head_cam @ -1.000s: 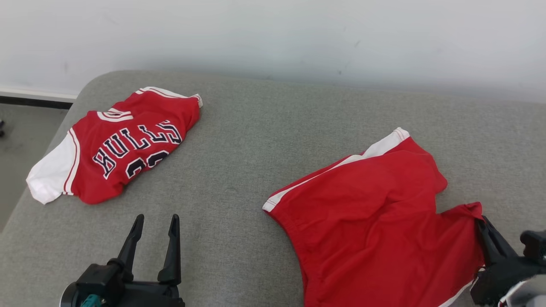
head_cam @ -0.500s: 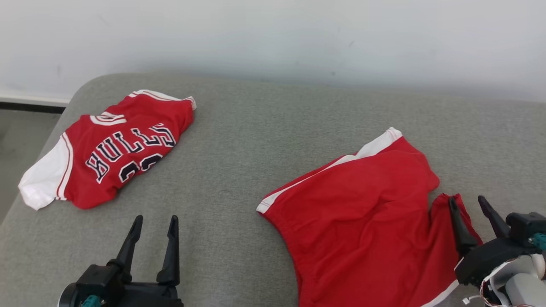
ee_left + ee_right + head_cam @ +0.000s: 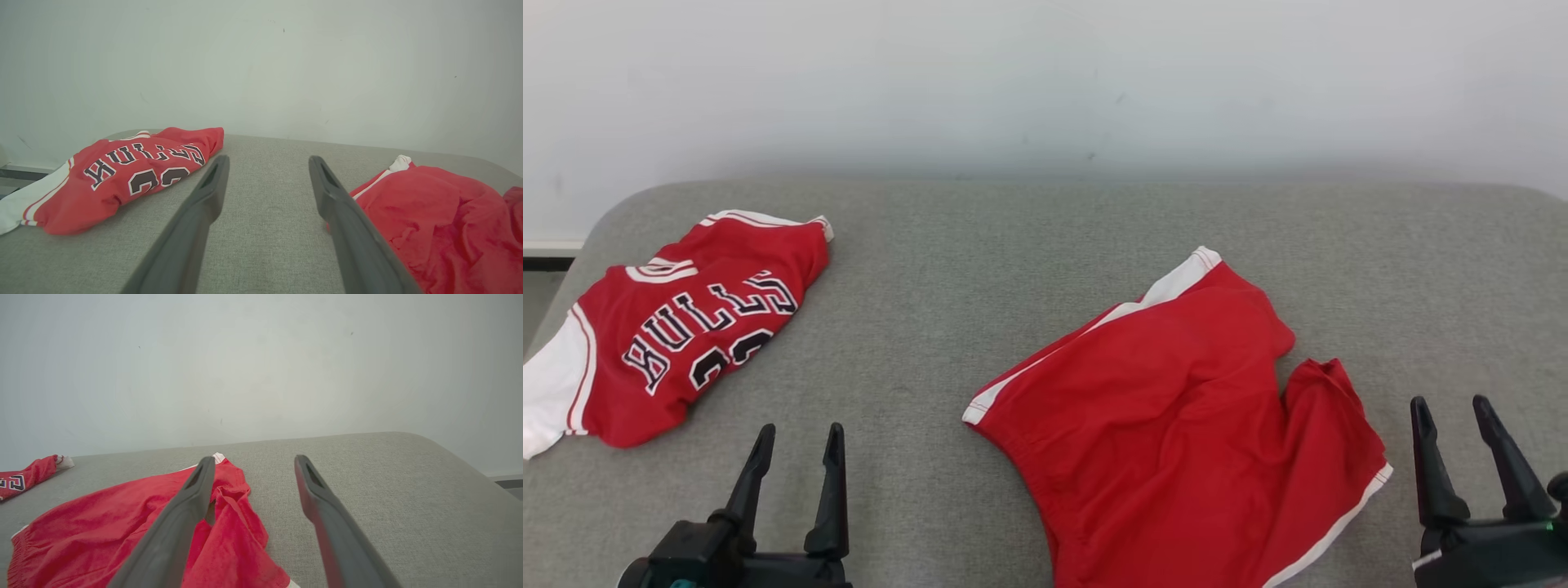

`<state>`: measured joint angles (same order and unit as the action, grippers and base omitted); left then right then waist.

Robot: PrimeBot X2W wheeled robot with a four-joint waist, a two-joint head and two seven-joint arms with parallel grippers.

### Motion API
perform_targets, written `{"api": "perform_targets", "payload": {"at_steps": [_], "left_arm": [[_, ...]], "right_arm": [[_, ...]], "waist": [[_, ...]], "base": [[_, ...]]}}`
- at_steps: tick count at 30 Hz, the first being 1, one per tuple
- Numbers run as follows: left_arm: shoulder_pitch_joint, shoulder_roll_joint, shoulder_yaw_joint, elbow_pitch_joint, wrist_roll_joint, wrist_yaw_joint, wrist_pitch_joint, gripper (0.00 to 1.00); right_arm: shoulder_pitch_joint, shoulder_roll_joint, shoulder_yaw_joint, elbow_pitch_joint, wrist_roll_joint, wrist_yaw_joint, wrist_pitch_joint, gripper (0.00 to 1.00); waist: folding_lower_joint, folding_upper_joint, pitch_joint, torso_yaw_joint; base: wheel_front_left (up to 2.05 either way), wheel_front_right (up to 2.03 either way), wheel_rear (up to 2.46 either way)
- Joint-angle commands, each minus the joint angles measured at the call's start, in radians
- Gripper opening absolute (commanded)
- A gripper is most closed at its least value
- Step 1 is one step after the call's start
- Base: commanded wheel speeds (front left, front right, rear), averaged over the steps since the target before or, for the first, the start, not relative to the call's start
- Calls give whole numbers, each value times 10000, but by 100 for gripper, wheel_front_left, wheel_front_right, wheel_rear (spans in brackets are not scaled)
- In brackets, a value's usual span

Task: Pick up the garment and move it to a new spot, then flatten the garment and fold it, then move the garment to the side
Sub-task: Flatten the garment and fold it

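Grey cushion (image 3: 1013,245) is carrying everything. Its centre and far strip are lying bare, so that's the room for spreading.

Red shorts (image 3: 1176,408) are lying on the cushion's right-front part, with one leg (image 3: 1327,408) bunching up toward the cushion's right side. Judging flattening is the step in hand: pinch that leg's hem and the waistband (image 3: 1021,457), draw them apart toward the cushion's centre, keep the cloth low.

Folded jersey (image 3: 678,335) is sitting at the cushion's left edge; steer clear of it.

Left gripper (image 3: 800,429) is hovering at the cushion's near-left, fingers spread, empty. Right gripper (image 3: 1450,402) is hovering at the near-right, fingers apart, holding nothing.
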<state>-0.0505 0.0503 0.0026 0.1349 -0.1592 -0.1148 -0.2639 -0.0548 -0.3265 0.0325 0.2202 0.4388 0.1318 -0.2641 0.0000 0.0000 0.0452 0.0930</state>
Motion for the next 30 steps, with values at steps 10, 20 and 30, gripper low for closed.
{"api": "perform_targets", "payload": {"at_steps": [10,20,30], "left_arm": [[401,3,178,25,210,-85,-7,100],[823,21,412,-153,436,-125,-7,100],[1195,184,284,-160,642,-134,-7,100]], "right_arm": [[1428,614,-379,-1613,-741,-23,-1,100],[2002,1050,-540,-1914,-1210,-25,-2,100],[2099,925,-480,-1630,-1258,-25,-2,100]], "waist": [[0,0,-258,-401],[0,0,-619,-350],[0,0,-716,-189]], "base": [[0,0,0],[0,0,0],[0,0,0]]}}
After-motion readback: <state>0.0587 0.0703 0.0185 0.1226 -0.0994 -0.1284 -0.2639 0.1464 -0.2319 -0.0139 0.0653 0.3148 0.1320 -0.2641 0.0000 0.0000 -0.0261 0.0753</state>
